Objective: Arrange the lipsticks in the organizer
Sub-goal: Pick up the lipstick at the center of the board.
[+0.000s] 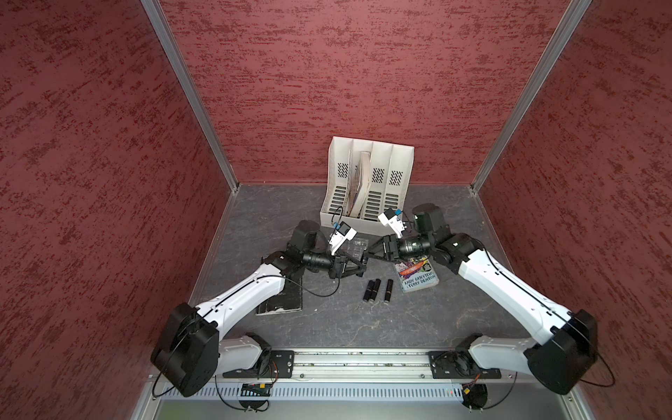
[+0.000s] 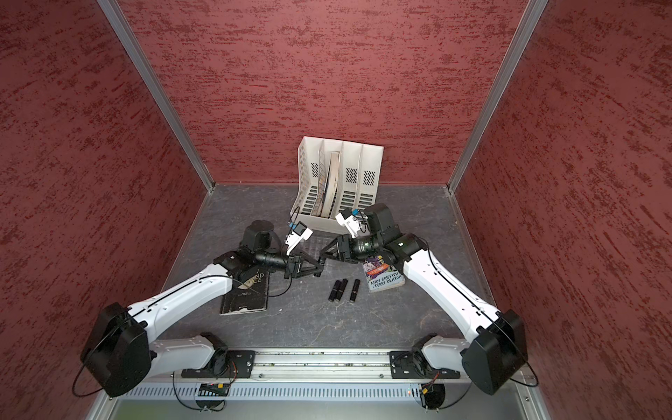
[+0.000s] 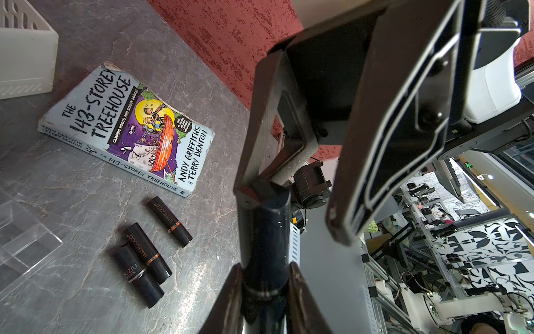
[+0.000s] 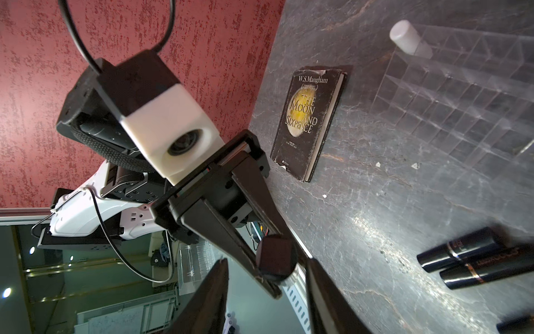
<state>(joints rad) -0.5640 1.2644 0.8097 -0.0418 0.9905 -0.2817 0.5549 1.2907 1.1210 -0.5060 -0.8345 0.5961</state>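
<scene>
The left gripper (image 1: 363, 262) is pinching the held lipstick (image 3: 265, 231), a black tube. Its jaws are pressing on the tube's lower part and holding it clear of the table (image 1: 363, 327), just in front of the organizer (image 1: 358, 244). The right gripper (image 4: 268, 261) is facing it tip to tip, with its jaws standing spread, one on each side of the tube's free end. In the left wrist view, one finger (image 3: 257, 124) of the right gripper is appearing to touch that end, while the other is standing apart from it, so no closed grip is showing on that side. The clear organizer is sitting on the table between the two wrists, in front of the white file rack (image 1: 367, 182). The white lipstick (image 4: 409, 39) is standing in a corner cell, its cap protruding above the grid, and no other tube is showing in the cells visible in the right wrist view. Two black lipsticks (image 3: 148, 253) are lying flat and touching side by side on the table, nearer the robot base than the grippers. A third black lipstick (image 3: 169, 221) is lying just beside them, apart and roughly parallel. All three are lying between the black book (image 2: 245, 294) under the left arm and the treehouse paperback (image 1: 418, 274) under the right arm.
</scene>
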